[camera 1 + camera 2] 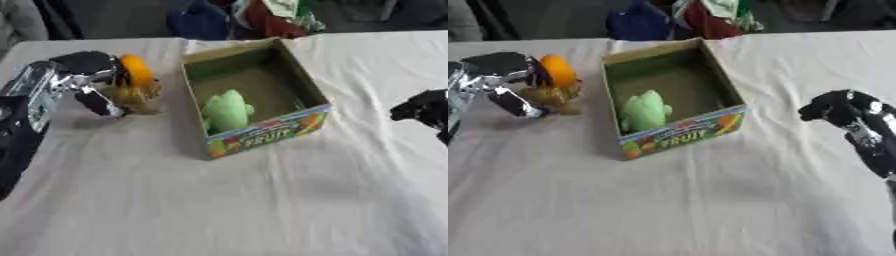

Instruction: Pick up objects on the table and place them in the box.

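toy (136,85): tan-brown, separate orange by it, on desk (219,210) just left of box (262,131); looks like soft plush, prob. light, squashy, not fragile.
grip spot: around the body mid-height; orange rounder, may slip.
left hand (87,82): fingers curled about toy, thumb low on near side; lifted or not, can't tell.
right hand (843,111): off to right, well apart from box, fingers open, holding nothing.
in box: green soft thing (226,111), near front wall.
count: 1 toy and 1 orange out, 1 green in, 1 box.
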Robot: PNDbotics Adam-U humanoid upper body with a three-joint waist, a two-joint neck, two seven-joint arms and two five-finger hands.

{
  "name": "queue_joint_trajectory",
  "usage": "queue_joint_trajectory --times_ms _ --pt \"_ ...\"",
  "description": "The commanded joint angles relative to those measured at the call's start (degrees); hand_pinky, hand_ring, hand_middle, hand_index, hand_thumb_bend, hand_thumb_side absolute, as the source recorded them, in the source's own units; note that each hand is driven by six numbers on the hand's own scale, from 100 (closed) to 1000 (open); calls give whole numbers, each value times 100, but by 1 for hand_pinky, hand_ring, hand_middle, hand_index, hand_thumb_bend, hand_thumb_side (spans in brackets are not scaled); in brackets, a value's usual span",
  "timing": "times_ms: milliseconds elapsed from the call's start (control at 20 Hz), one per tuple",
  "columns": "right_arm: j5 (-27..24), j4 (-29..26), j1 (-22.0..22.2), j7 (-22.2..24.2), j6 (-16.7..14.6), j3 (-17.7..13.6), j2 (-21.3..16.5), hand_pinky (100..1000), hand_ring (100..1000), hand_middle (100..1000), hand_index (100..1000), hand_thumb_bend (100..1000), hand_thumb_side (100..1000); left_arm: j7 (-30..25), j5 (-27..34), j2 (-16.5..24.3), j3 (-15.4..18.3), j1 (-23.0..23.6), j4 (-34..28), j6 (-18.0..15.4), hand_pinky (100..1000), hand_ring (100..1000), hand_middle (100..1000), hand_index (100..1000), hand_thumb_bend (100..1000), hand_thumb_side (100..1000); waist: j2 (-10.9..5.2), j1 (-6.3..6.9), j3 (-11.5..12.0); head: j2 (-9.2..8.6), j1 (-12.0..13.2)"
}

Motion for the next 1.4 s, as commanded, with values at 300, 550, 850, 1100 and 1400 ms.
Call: queue_joint_trajectory --times_ms 300,550,850,1100,1400 --pt "13 -55 -60 -6 -31 -38 -108 725 720 609 729 100 611 188 256 131 149 -46 -108 -3 597 494 445 621 211 259 -75 -18 1 -30 -2" --pt "11 -52 -57 -6 -32 -40 -117 726 720 609 729 100 610 108 676 240 251 -73 -499 75 583 477 415 586 136 240 -86 -14 14 -29 -16" --pt "8 -47 -54 2 -27 -34 -131 726 720 609 729 100 608 1 979 356 219 -289 -1135 95 586 477 416 587 160 219 -115 9 19 -21 -21" --pt "-23 -54 -73 42 -19 12 -120 726 720 609 729 100 604 -1 949 206 69 -708 -1234 79 589 486 428 601 185 217 -150 9 -43 -32 17" --pt "-70 -60 -147 144 -3 127 -66 725 720 609 729 100 602 369 591 -258 -48 -1102 -900 114 592 493 440 614 183 262 -171 11 -256 -60 117"
